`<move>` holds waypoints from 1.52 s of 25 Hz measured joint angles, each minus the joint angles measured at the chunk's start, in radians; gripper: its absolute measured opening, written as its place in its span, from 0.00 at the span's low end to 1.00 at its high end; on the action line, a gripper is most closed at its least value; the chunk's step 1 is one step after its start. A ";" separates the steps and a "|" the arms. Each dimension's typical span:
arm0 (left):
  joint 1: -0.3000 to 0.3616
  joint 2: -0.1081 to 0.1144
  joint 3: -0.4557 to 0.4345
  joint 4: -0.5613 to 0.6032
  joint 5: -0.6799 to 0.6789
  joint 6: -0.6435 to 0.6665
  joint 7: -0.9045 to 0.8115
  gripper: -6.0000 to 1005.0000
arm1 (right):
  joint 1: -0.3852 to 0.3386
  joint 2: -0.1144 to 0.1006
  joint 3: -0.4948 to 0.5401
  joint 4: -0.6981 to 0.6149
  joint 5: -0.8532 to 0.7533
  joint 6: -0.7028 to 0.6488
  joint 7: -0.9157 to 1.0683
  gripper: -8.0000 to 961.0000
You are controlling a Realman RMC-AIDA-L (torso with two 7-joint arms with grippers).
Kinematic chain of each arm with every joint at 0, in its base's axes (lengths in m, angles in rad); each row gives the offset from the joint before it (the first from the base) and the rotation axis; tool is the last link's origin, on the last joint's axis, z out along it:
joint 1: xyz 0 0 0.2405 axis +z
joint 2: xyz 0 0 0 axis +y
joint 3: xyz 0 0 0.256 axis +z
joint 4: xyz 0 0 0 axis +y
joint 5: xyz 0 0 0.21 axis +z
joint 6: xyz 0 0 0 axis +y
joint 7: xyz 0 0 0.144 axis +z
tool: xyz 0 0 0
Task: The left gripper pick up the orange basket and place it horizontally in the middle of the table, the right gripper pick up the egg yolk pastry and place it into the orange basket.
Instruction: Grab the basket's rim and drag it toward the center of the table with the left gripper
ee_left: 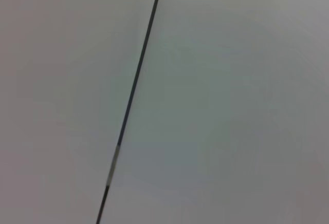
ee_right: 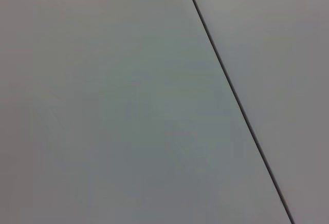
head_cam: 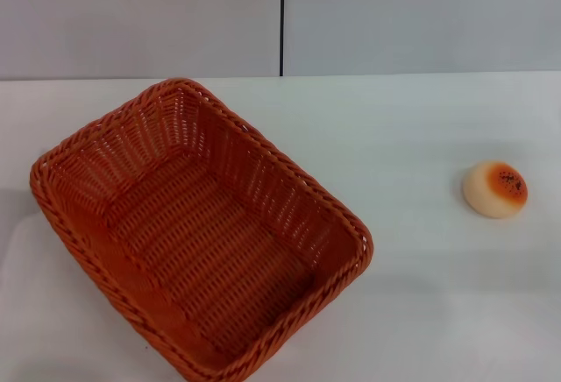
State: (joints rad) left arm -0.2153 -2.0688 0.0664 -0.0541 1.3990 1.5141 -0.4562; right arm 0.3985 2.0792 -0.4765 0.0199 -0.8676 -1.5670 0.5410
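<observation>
Sitting on the left half of the table (head_cam: pixel 412 128), the basket (head_cam: pixel 197 233) is skewed diagonally, open side up, nothing inside. Pastry (head_cam: pixel 496 189) rests on the right side, well apart from the basket, seeded top tilted up-right. Neither gripper in any view; finger state cannot be told. Both wrist views: grey wall panels (ee_left: pixel 231 106) with a dark seam (ee_left: pixel 134 85).
</observation>
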 joint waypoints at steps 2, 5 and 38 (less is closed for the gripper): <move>-0.008 -0.001 0.003 -0.001 0.000 -0.004 0.004 0.81 | 0.003 -0.001 -0.003 0.000 0.000 0.002 0.000 0.49; -0.009 -0.001 0.005 -0.001 0.000 -0.008 0.006 0.81 | 0.004 0.000 -0.006 0.005 0.000 0.010 0.000 0.49; -0.120 0.011 0.655 1.209 0.580 -0.155 -1.262 0.81 | -0.013 0.002 0.006 0.019 0.008 -0.027 0.004 0.49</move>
State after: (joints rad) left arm -0.3357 -2.0574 0.7210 1.1546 1.9790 1.3588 -1.7181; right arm 0.3860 2.0812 -0.4706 0.0384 -0.8591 -1.5937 0.5446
